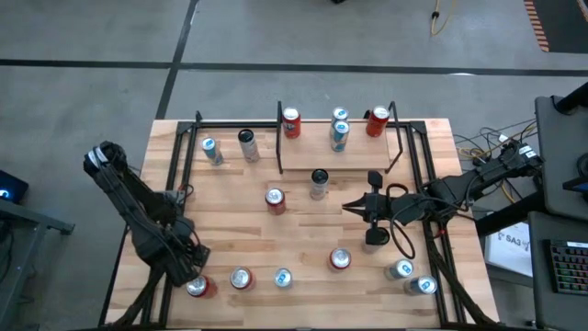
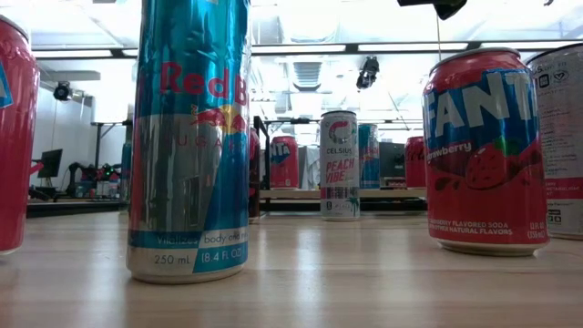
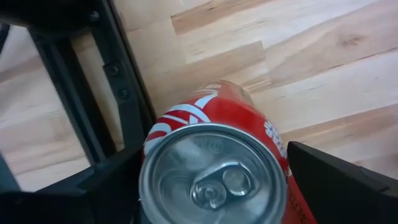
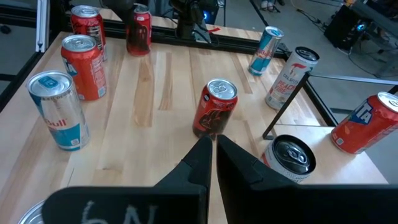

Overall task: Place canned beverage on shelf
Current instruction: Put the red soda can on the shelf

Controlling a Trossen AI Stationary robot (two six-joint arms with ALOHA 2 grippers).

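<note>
A red can (image 1: pixel 196 287) stands upright near the table's front left corner, its silver top with the pull tab (image 3: pixel 211 180) facing up. My left gripper (image 1: pixel 193 280) points down over it, open, one finger (image 3: pixel 339 186) on each side of the can's upper end; I see no touch. My right gripper (image 4: pixel 212 149) is shut, holds nothing and hangs above the table's right middle (image 1: pixel 354 207). The shelf (image 1: pixel 312 156), a light-wood board with black side rails, sits at the far middle with cans standing on it.
Several more cans stand about the table: a dark red one (image 1: pixel 275 199), a white one with a black top (image 1: pixel 319 182), a row along the front (image 1: pixel 282 277) and two at the far left (image 1: pixel 211 150). A black frame rail (image 3: pixel 74 93) runs close beside the red can.
</note>
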